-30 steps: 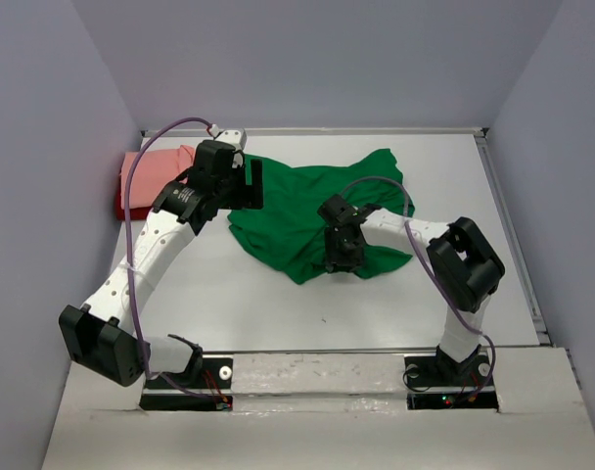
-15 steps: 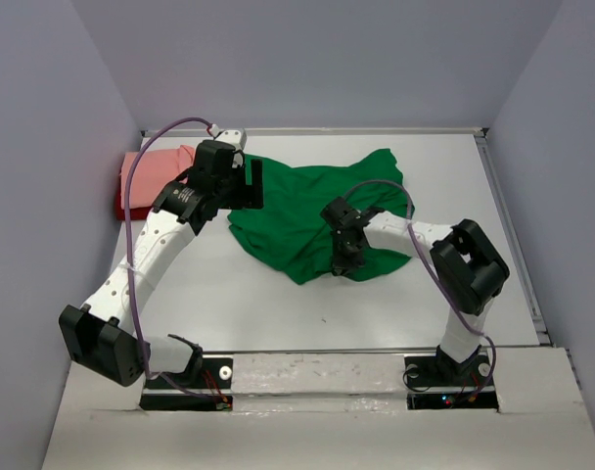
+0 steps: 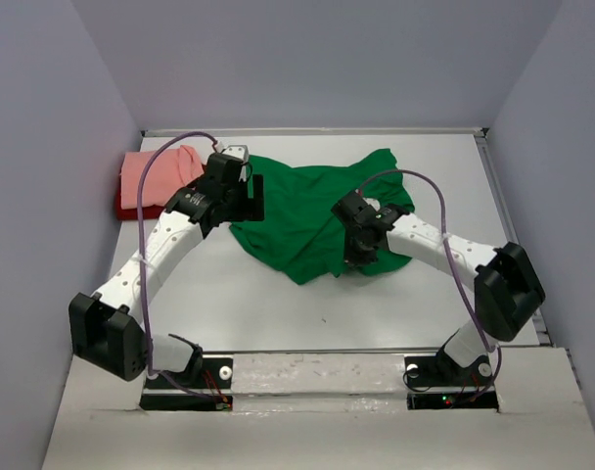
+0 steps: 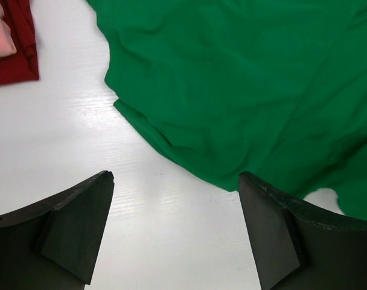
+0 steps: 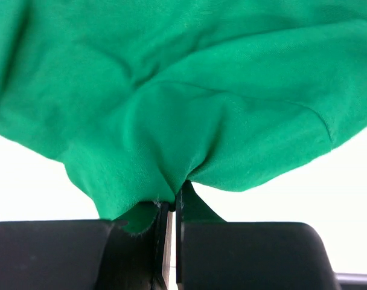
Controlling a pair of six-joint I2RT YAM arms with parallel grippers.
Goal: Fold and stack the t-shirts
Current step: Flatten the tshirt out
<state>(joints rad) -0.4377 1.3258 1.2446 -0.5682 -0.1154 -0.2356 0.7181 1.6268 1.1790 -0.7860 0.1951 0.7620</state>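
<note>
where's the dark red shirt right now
In the top view the dark red shirt lies at the far left of the table, under the salmon pink shirt, left of the green shirt.

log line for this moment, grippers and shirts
left gripper: open, over table beside green t-shirt | right gripper: shut on green t-shirt edge | pink t-shirt on dark red t-shirt

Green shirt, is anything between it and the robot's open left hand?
Nothing visible. The left hand hangs open over the white table, with the edge of the green shirt just ahead. The right hand pinches that shirt.
</note>
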